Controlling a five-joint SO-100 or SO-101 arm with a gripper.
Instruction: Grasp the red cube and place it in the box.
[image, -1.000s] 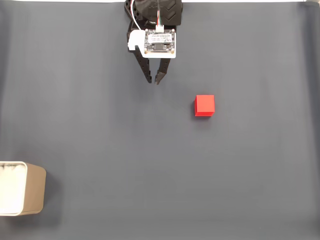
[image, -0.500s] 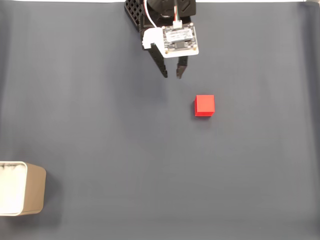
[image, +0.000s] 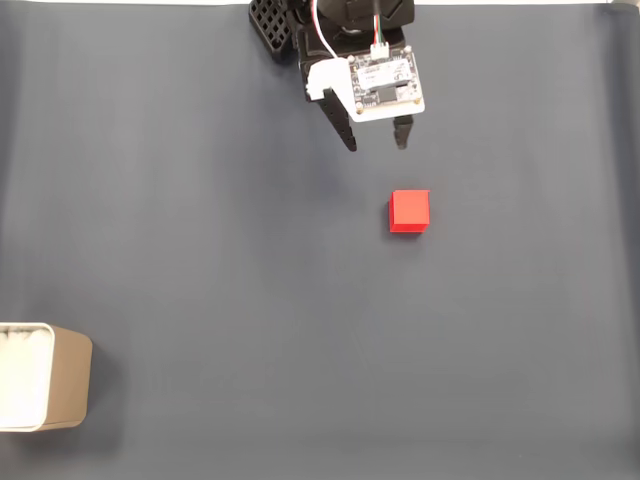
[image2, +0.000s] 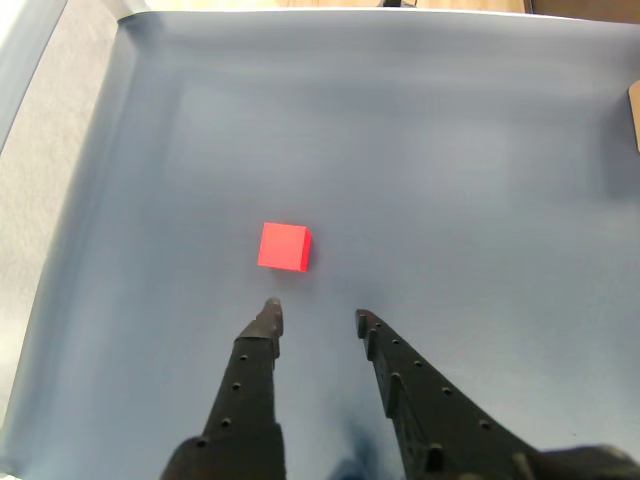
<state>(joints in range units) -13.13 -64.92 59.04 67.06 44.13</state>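
One arm: it reaches in from the top edge of the dark grey mat (image: 200, 250) in the fixed view, a little right of the middle, with a white circuit board (image: 383, 85) on top of the wrist and the fingers pointing down the picture toward the mat's centre
Arm base: a black latticed part (image: 268, 18) sits at the mat's top edge, just left of the wrist
Gripper: the gripper (image: 376, 146) has its two black fingers spread apart with a clear gap of bare mat between the tips; it holds nothing and touches nothing that can be seen
Gripper in the other view: the gripper (image2: 316, 314) comes up from the bottom edge, its two toothed fingers splayed in a narrow V
Red cube: the red cube (image: 409, 211) lies on the mat right of centre in the fixed view, a short way below the right fingertip and apart from it; in the other view the red cube (image2: 284, 246) sits just ahead of the left fingertip, not between the fingers
Box: the box (image: 70, 378) stands at the mat's left edge near the bottom-left corner, well apart from cube and arm
Open room: bare mat lies all round the cube and across the whole stretch between cube and box
Mat edges: in the other view the mat's left edge curls up against a paler surface (image2: 45, 130)
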